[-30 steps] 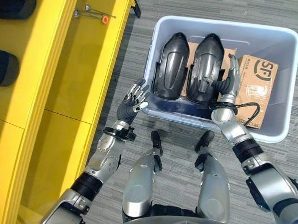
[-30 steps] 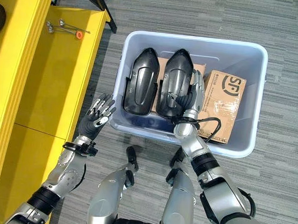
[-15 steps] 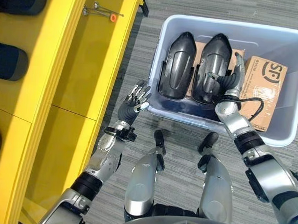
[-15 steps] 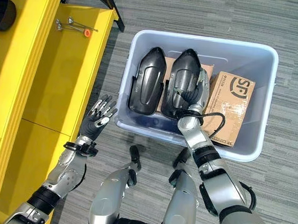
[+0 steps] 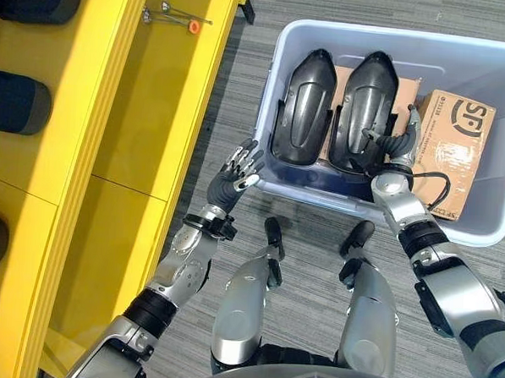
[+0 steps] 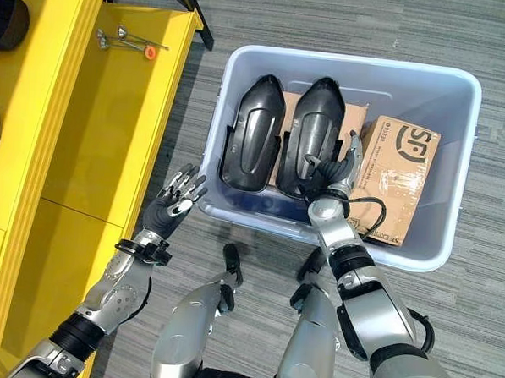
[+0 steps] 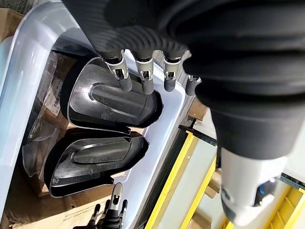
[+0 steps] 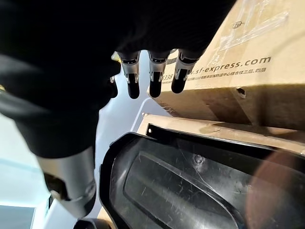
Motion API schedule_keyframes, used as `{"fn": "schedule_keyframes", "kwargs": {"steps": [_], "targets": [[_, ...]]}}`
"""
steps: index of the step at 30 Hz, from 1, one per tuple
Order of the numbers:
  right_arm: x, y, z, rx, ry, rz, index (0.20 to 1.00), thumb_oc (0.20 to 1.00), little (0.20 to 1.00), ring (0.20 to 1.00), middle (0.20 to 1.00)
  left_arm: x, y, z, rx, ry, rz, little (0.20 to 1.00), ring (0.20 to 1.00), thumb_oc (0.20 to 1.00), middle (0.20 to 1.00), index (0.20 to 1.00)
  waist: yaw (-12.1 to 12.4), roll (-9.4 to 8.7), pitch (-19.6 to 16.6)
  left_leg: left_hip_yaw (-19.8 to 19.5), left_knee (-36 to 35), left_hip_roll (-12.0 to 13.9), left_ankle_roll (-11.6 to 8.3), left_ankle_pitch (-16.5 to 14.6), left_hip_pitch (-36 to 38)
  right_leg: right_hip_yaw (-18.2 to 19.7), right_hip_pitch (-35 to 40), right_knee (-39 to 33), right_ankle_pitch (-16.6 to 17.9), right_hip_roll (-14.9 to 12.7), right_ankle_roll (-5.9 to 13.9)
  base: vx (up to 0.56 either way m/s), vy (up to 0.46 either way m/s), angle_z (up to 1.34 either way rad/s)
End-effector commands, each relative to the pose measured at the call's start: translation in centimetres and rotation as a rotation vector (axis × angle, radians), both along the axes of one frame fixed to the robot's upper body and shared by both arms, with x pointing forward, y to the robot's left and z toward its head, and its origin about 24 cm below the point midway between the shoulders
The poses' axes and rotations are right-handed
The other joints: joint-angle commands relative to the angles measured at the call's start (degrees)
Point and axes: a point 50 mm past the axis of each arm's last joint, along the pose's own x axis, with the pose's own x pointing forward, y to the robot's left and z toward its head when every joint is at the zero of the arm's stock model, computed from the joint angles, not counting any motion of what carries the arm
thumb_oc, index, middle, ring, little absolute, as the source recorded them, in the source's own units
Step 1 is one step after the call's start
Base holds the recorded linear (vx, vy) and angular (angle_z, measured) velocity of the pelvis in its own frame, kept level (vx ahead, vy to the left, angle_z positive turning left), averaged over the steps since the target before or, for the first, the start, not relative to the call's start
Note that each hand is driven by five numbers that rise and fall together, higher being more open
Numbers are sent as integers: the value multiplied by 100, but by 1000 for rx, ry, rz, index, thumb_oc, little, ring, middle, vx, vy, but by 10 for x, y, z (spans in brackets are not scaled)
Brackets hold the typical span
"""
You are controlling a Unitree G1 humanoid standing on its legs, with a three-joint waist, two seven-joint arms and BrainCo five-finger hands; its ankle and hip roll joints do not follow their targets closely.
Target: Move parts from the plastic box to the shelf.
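Note:
A pale blue plastic box [image 5: 388, 33] stands on the floor and holds two black shell-shaped parts, one on the left [image 5: 302, 107] and one on the right [image 5: 367, 106]. A cardboard carton [image 5: 454, 149] lies beside them. My right hand [image 5: 401, 146] is inside the box, in the gap between the right black part [image 8: 190, 181] and the carton [image 8: 228, 71]. Its fingers [image 8: 155, 78] are straight and hold nothing. My left hand [image 5: 236, 173] hovers outside the box's near left corner, open with fingers spread [image 7: 143, 76]. The yellow shelf [image 5: 155, 108] is on the left.
Dark rounded parts [image 5: 16, 100] sit on the shelf's upper tier at the far left. Small metal tools with an orange piece [image 5: 177, 17] lie at the far end of the lower yellow board. Grey carpet surrounds the box.
The camera has shifted a little. My right hand has sunk slightly lower beside the right black part. My left hand stays open by the box's corner.

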Motion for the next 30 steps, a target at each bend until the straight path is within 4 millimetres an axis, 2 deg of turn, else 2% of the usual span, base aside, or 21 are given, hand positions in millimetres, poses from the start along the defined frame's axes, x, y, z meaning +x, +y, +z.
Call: {"fn": "schedule_keyframes", "kwargs": {"steps": [1, 4, 12, 17, 22, 30], "targets": [[10, 2, 30, 14, -93, 15, 1000, 1000, 1000, 1000, 1000, -6, -21, 13, -68, -69, -72, 1000, 1000, 1000, 1000, 1000, 126, 403, -138, -234, -51, 106, -228, 36, -318, 372, -13, 1055, -876, -351, 709, 0, 0, 0], [10, 2, 18, 0, -21, 13, 1000, 1000, 1000, 1000, 1000, -5, -22, 12, -66, -67, -74, 1000, 1000, 1000, 1000, 1000, 141, 412, -138, -210, -24, 133, -228, 39, -415, 371, -119, 1102, -877, -381, 701, 0, 0, 0], [10, 0, 8, 36, 27, 13, 1000, 1000, 1000, 1000, 1000, -5, -21, 11, -56, -64, -78, 1000, 1000, 1000, 1000, 1000, 171, 412, -138, -221, 28, 164, -245, 47, -546, 355, -238, 1171, -876, -412, 701, 0, 0, 0], [10, 2, -11, 112, 152, 52, 1000, 1000, 1000, 1000, 1000, -3, -22, 11, -39, -67, -86, 1000, 1000, 1000, 1000, 1000, 209, 389, -138, -249, 88, 189, -257, 47, -676, 347, -352, 1253, -889, -427, 688, -1, -10, 3], [5, -8, -28, 133, 201, 14, 1000, 1000, 1000, 1000, 1000, -3, -23, 10, -40, -67, -83, 1000, 1000, 1000, 1000, 1000, 204, 395, -138, -244, 119, 205, -262, 46, -750, 355, -433, 1309, -901, -444, 683, 6, 9, 1], [6, -10, -27, 69, 226, -6, 1000, 1000, 1000, 1000, 1000, -2, -25, 11, -41, -68, -91, 1000, 1000, 1000, 1000, 1000, 241, 432, -138, -254, 212, 217, -257, 40, -913, 345, -560, 1388, -907, -494, 677, 2, 8, 3]]}}
